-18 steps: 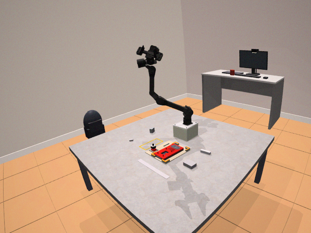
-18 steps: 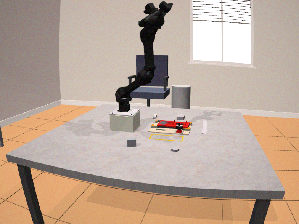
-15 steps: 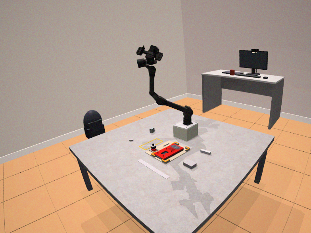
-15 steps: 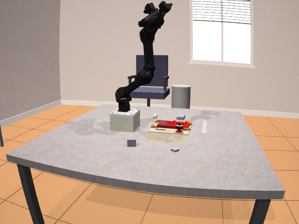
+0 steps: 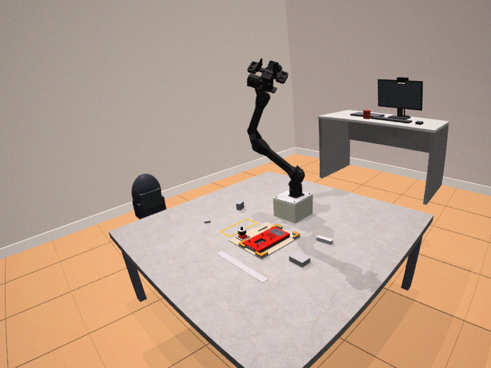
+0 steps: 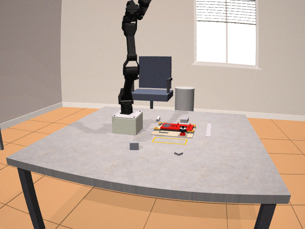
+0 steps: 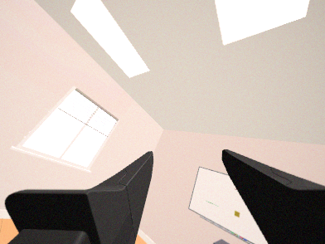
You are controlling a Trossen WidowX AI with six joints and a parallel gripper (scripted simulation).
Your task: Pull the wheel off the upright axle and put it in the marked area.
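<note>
Gripper fingers [image 5: 267, 67] stand apart, holding nothing, high above the grey table [image 5: 190, 253] [image 6: 98, 157]. Orange tiles [image 5: 59, 277] [image 6: 137, 204] cover the floor.

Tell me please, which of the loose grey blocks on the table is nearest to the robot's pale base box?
The dark grey cube-like block, beyond the yellow outline from the red plate; the other blocks are flatter.

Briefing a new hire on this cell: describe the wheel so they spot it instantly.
On the grey stone-look table, find the thin cream board carrying a long red plate. At the board's corner nearest the yellow-outlined rectangle, a small black-and-white wheel sits on a red foot; unlike the slim red pegs on the plate, it is round and wide.
</note>
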